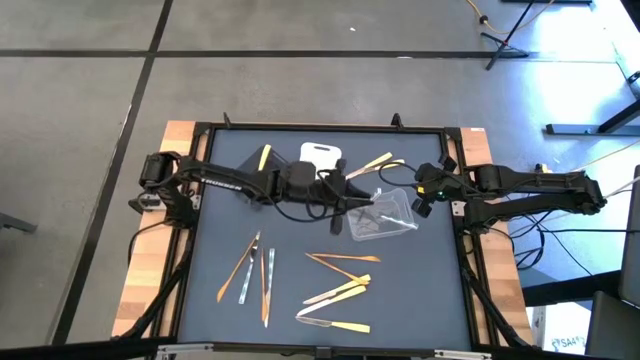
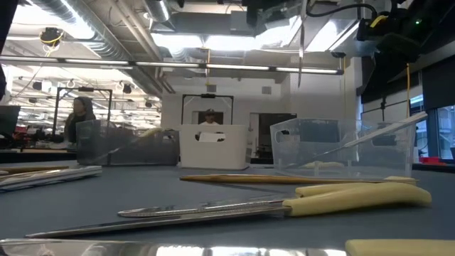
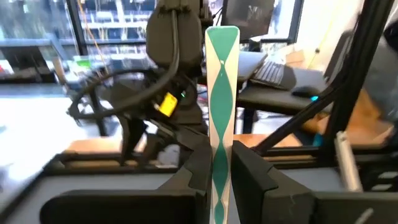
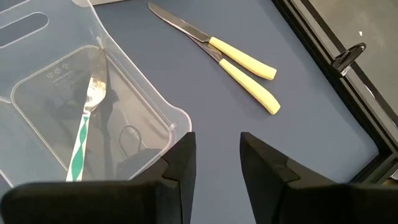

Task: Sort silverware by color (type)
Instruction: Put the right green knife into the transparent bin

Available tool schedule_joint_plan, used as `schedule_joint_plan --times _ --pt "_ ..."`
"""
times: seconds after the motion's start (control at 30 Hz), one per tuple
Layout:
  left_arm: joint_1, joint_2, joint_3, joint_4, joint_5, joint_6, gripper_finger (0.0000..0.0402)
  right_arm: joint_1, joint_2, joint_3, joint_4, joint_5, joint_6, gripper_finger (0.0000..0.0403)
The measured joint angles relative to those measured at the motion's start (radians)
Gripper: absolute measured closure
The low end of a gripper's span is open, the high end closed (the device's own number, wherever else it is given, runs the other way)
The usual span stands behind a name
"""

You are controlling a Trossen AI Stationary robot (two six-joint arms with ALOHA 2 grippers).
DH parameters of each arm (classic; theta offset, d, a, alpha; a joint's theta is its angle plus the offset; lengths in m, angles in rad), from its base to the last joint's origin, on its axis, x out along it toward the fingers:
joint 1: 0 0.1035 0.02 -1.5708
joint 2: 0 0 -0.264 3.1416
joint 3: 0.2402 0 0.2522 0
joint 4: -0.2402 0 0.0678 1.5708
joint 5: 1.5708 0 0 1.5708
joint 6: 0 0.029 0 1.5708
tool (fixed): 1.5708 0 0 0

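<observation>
While loose silverware [image 1: 300, 280] lies across the mat [image 1: 220, 220] toward 6 o'clock, the left gripper [image 3: 222, 186] hangs above the clear tray [image 1: 385, 215] pinching a green-and-white striped utensil [image 3: 222, 106] upright, and at 3 o'clock the right gripper [image 4: 216, 158] hangs with fingers spread, holding nothing.

Yellow, orange-brown and grey silverware [image 1: 335, 290] lies scattered flat on the table; one green-striped utensil [image 4: 84, 127] lies in the clear tray.
</observation>
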Motion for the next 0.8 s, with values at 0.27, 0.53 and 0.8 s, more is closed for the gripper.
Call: schedule_joint_plan --times 0.27,0.53,0.8 --pt "0.019 0.019 0.005 0.002 0.003 0.204 0.0368 0.0 -0.001 0.076 -0.02 -0.035 -0.001 0.0292" --pt "0.036 0.089 0.005 0.006 0.054 0.291 0.0367 0.001 -0.002 0.176 -0.019 -0.105 -0.001 0.0292" --pt "0.038 0.159 0.005 0.015 0.054 0.309 0.0367 0.0 -0.001 0.199 -0.002 -0.105 -0.001 0.0292"
